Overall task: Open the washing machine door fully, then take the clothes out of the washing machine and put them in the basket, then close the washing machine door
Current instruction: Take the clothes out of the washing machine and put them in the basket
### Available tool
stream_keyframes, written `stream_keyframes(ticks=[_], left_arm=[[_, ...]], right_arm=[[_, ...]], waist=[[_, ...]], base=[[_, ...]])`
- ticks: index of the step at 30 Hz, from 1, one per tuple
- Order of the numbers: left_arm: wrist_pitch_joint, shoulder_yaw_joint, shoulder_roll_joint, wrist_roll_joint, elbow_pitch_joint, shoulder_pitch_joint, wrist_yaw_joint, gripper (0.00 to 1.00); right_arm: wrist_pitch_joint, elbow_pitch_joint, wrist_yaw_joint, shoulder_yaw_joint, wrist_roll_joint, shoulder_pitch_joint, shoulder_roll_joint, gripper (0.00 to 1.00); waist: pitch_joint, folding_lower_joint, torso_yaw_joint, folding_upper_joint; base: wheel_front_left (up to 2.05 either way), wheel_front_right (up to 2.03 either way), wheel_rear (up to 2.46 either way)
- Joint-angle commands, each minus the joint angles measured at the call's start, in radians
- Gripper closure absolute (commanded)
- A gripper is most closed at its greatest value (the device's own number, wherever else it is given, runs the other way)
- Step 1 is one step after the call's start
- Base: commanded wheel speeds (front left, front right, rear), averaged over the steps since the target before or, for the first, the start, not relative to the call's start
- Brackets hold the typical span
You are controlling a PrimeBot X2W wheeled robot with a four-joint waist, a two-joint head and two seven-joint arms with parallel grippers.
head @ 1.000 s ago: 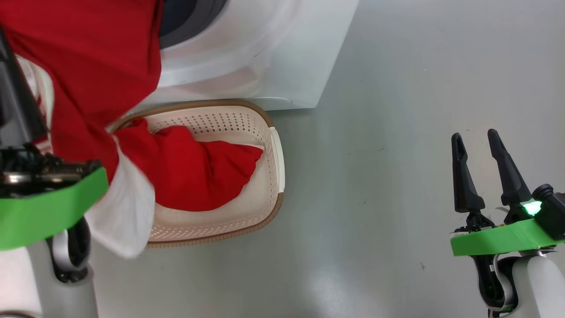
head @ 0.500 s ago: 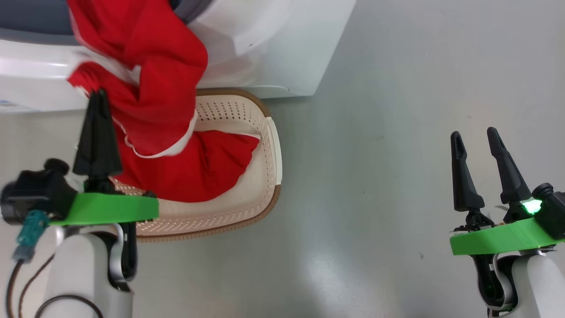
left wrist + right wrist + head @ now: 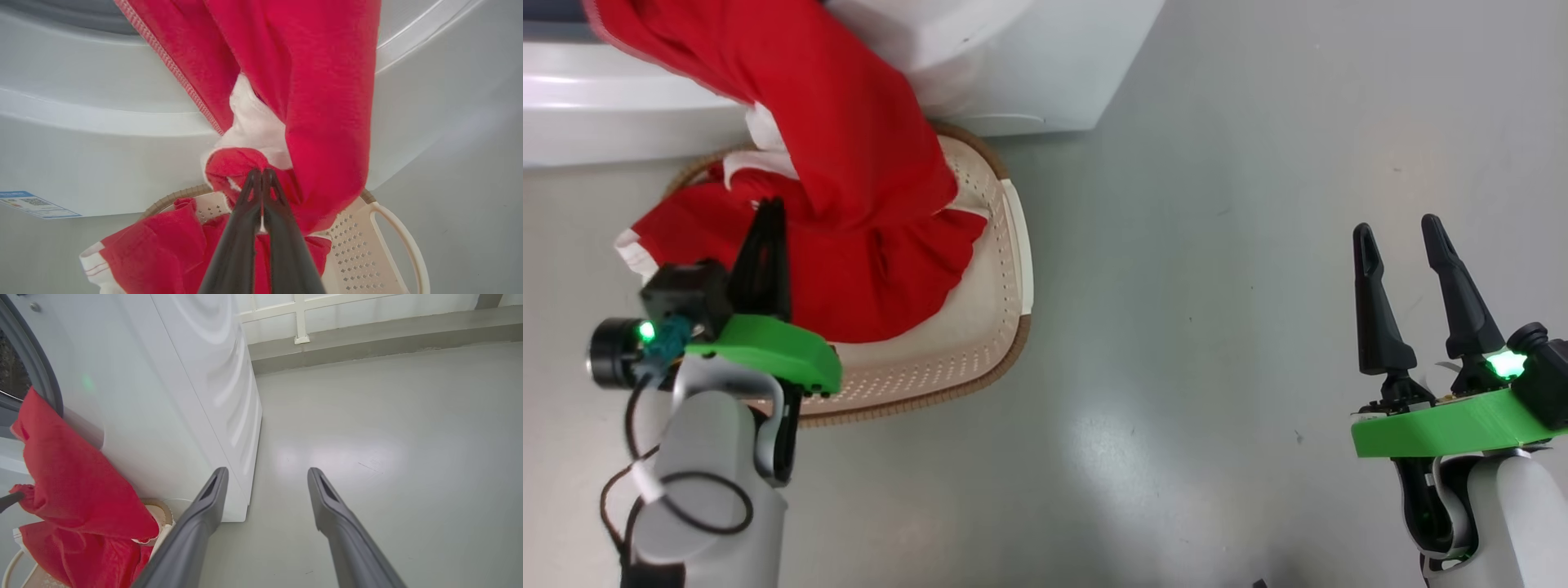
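And here the left gripper is pinching a fold of the clothes, jaws pressed tight together on the red cloth, just above the basket. The garment is stretching in one long drape: its upper end is hanging out of the washing machine at the opening, while its lower part is piling up inside the basket, which is sitting right against the machine's front. A white-trimmed corner is spilling over the basket's outer rim toward the floor.

The right gripper is hovering over bare floor, well apart from all this, its fingers spread wide and holding nothing.

So the step in hand, I'd say, is getting the tail of that garment clear of the machine. Doing it well is going to mean drawing the pinched fold down and away from the opening until the cloth slides free, then lowering over the basket's middle before letting go. The basket is looking light, so tugging sideways is risking a drag or a tip, and that loose corner is wanting tucking in.
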Motion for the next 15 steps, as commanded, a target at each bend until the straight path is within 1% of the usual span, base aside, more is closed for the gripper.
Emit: stream_keyframes(ticks=[1,2,8,12,15], left_arm=[[-0.005,0.018,0.029,0.018,0.022,-0.011,-0.013,1.00],[-0.005,0.018,0.029,0.018,0.022,-0.011,-0.013,1.00],[-0.005,0.010,0.034,0.042,0.142,-0.079,-0.014,1.00],[-0.005,0.015,0.038,0.044,0.193,-0.119,-0.013,1.00],[-0.005,0.022,0.039,0.041,0.216,-0.141,-0.012,0.86]], right_arm=[[-0.006,-0.024,0.007,0.030,-0.009,-0.006,-0.002,0.00],[-0.006,-0.024,0.007,0.030,-0.009,-0.006,-0.002,0.00],[-0.006,-0.026,0.007,0.035,-0.011,-0.018,-0.001,0.00],[-0.006,-0.027,0.007,0.040,-0.013,-0.023,-0.004,0.00],[-0.006,-0.028,0.007,0.041,-0.014,-0.027,-0.006,0.00]], waist=[[0.022,0.0000,-0.008,0.0000],[0.022,0.0000,-0.008,0.0000],[0.046,0.0000,-0.014,0.0000],[0.056,0.0000,-0.017,0.0000],[0.062,0.0000,-0.018,0.0000]], base=[[0.00,0.00,0.00],[0.00,0.00,0.00],[0.00,0.00,0.00],[0.00,0.00,0.00],[0.00,0.00,0.00]])
